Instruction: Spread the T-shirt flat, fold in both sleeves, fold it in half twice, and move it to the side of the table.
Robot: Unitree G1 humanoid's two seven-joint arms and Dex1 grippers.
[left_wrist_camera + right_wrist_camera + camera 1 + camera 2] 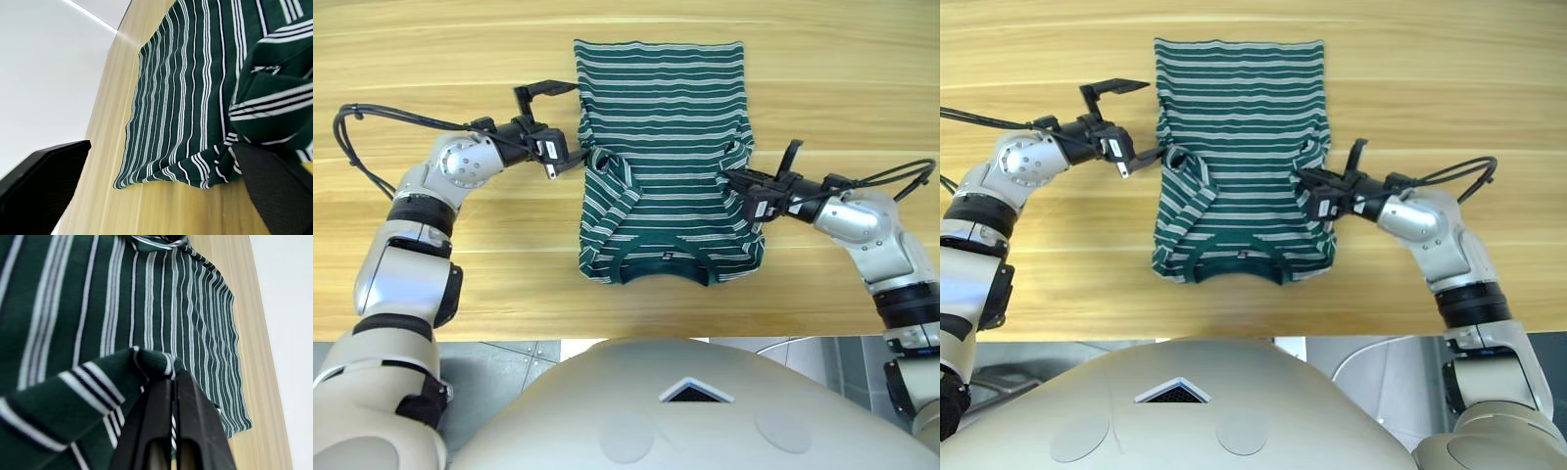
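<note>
- Collar (666, 266) of the T-shirt (661, 127) lies closest, at the 6 o'clock end, a little in from the table's (431, 284) near edge.
- Hem (658, 45) is at 12 o'clock, and the body lies flat and full length on the wood between the two arms.
- Both sleeves are turned in over the body. Left sleeve (612, 181) lies as a rumpled flap near the 9 o'clock edge. Right sleeve (741, 147) is bunched at the 3 o'clock edge.
- No fold in half has been made yet, and the shirt sits mid-table, not at the side.
- Left gripper (576, 122) is at the shirt's 9 o'clock edge, about halfway up its length, with jaws spread wide.
- One of its fingers (548, 88) points toward the shirt's edge nearer 12 o'clock.
- Its other finger (274, 186) reaches the fold of the left sleeve. I cannot tell whether it touches the cloth or is only just beside it.
- Right gripper (732, 177) is at the 3 o'clock edge, level with the right sleeve.
- Its fingers (164, 421) are pressed together on a ridge of striped cloth, which the right wrist view shows pinched at the tips and raised a little above the flat body.
</note>
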